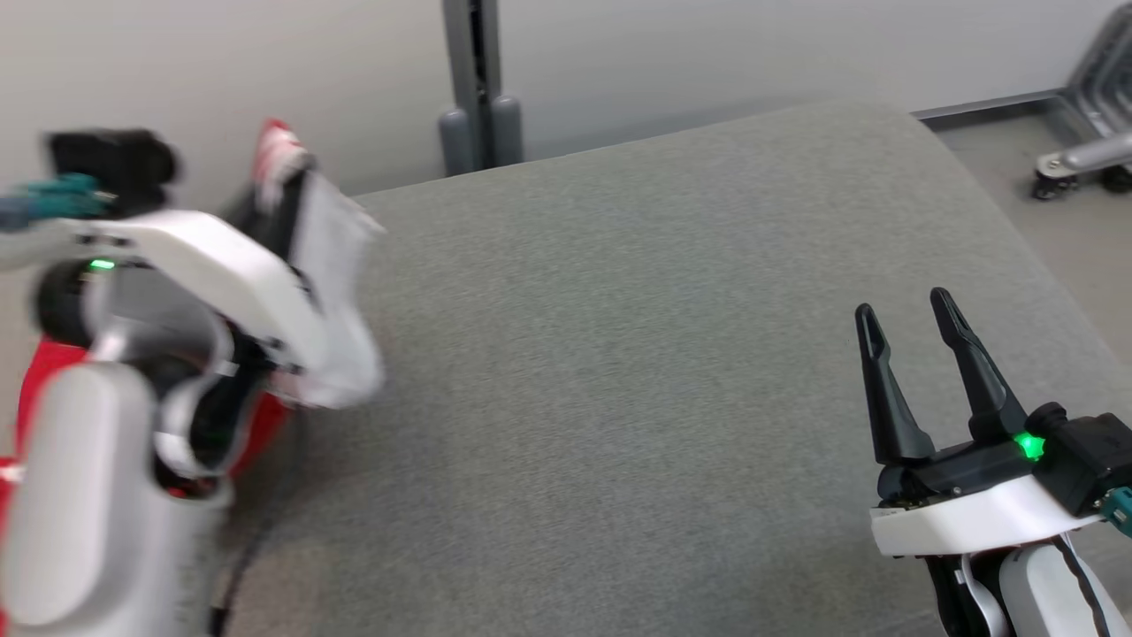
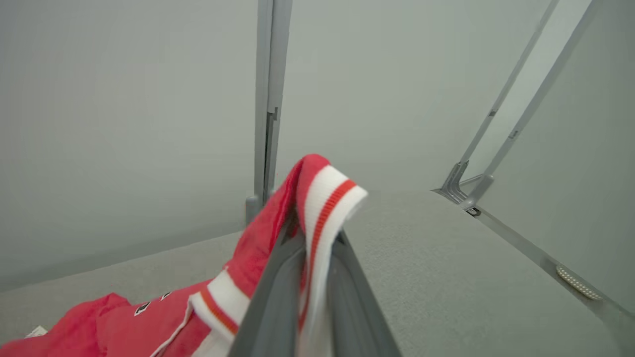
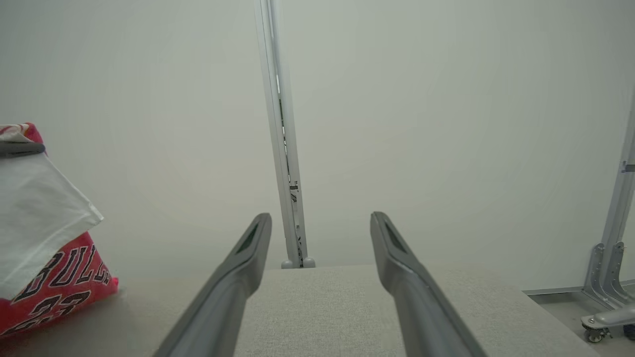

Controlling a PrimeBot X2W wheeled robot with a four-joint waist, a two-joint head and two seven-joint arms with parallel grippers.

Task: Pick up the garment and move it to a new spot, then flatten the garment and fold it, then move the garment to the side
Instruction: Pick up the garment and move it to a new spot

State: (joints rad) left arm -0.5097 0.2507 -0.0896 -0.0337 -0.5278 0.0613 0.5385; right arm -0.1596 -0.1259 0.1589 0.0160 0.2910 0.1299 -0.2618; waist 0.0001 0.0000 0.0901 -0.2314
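Red Bulls jersey (image 2: 258, 248) held up at the left end of the grey surface (image 1: 619, 354).
The left gripper (image 2: 316, 237) has its jaws pinched on the jersey's red-and-white striped trim, shown close up in the left wrist view. The right wrist view gives the lettering, "BULL" over "23", which is blurred in the head view. The right gripper (image 1: 902, 305) hovers over the surface, jaws spread.

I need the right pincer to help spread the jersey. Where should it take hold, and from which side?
Probably the loose white corner of the jersey, approached from the table side: it hangs free and points toward the open right pincer, while the left pincer pinches the striped trim.
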